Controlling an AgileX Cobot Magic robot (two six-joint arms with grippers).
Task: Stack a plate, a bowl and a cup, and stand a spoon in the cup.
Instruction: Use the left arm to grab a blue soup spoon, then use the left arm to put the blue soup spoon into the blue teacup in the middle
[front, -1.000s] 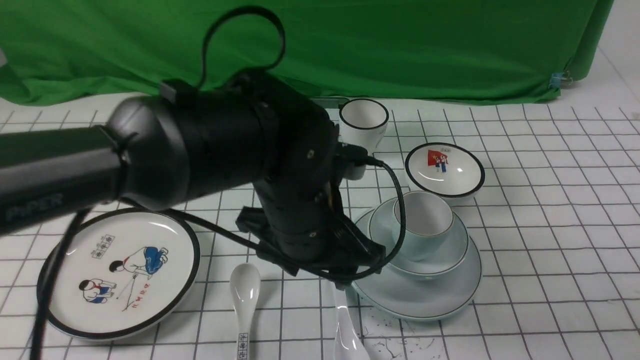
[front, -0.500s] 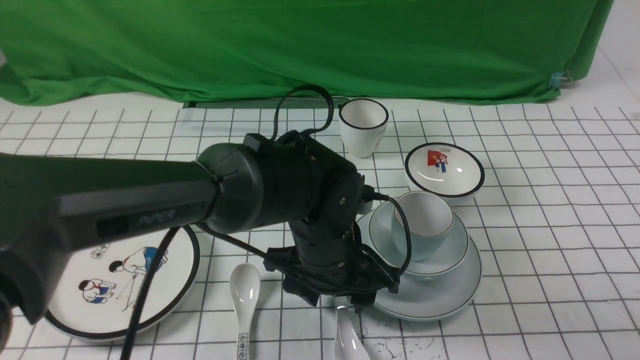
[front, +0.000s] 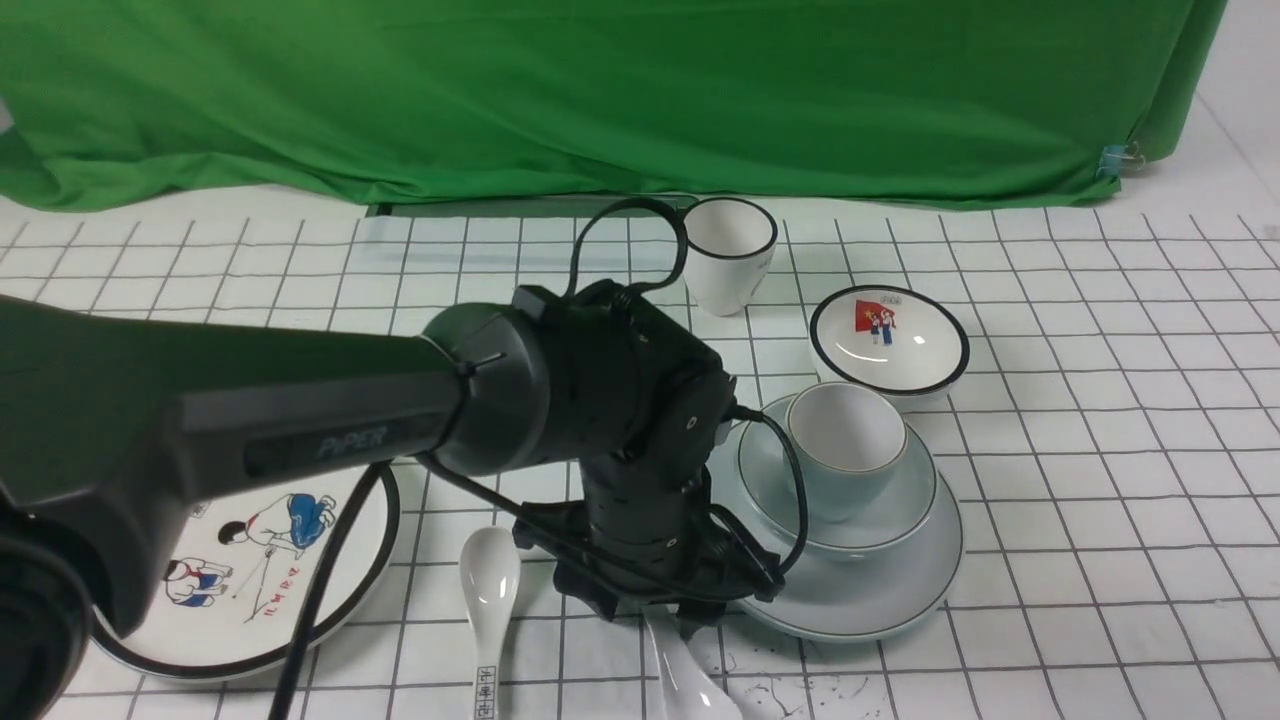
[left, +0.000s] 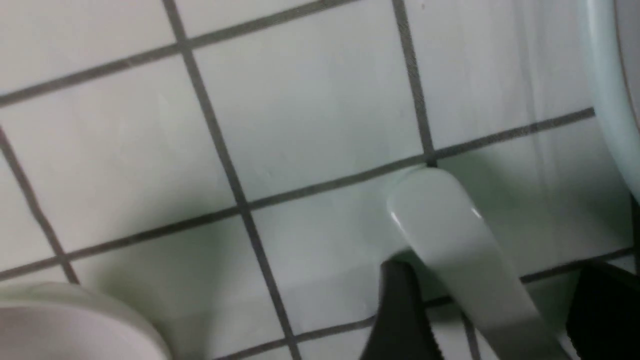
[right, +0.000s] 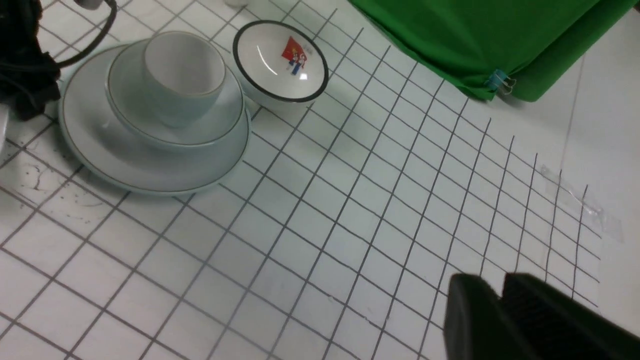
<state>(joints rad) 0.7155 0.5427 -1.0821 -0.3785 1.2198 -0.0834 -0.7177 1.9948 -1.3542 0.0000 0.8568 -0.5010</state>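
Plain white ceramic spoon lies flat on gridded tablecloth, front centre, just left of plate's near edge. Left gripper low over its handle; jaws apart, one black finger either side, handle not clamped. Beside it, pale blue-green cup upright in matching bowl, bowl on matching plate. Lettered spoon and cartoon plate further left. Right gripper well apart, empty, fingers near together; fully closed or not, cannot tell.
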